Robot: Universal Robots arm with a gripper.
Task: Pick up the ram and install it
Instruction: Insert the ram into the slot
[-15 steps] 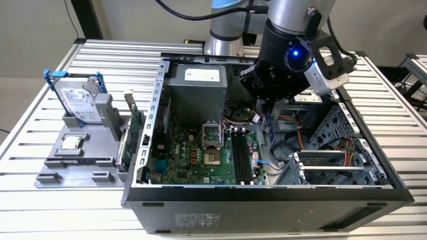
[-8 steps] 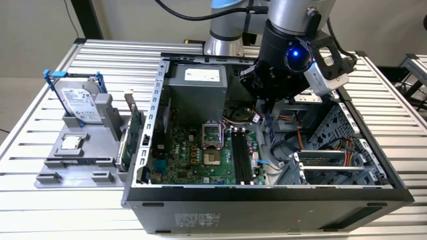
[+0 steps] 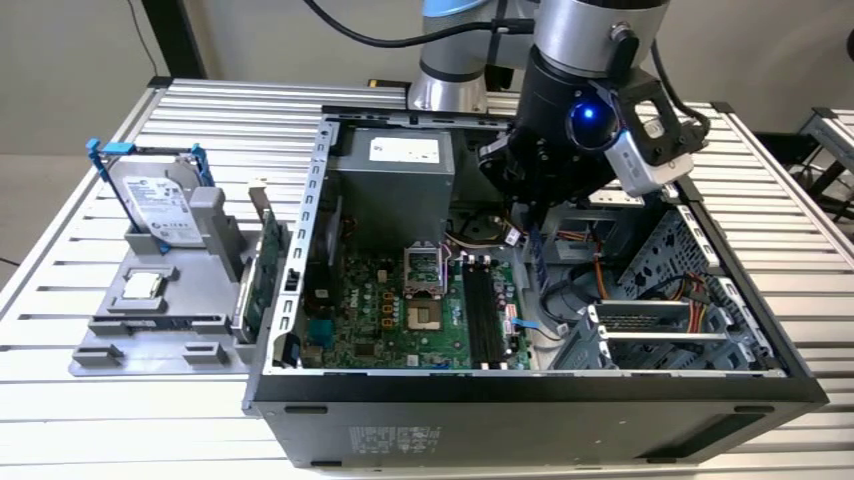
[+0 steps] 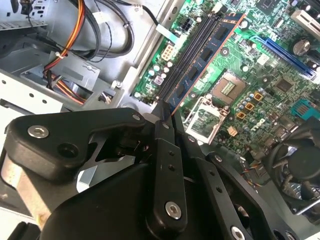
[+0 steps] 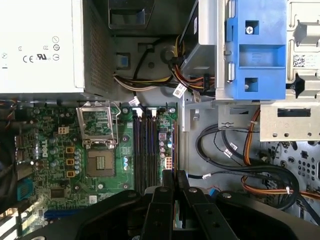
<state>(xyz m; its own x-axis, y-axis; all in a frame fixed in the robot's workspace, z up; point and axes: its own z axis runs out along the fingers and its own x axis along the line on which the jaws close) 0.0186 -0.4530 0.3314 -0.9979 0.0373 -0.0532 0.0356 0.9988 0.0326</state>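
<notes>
The long, thin bluish-green ram stick (image 4: 207,52) is pinched edgewise in the black hand (image 4: 164,111) above the black motherboard slots (image 5: 145,150). It should be judged parallel to a slot before being pressed squarely, without tilt.

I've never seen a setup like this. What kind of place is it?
Probably a robotics test bench: an open computer case sits on a slatted metal table, parts wait in a gray holder, and the robot's gripper holds the ram.

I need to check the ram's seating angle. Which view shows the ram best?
The second wrist view: the ram runs lengthwise from the gripper along the slots. The first wrist view shows its thin edge. The exterior view shows the arm above the slots.
</notes>
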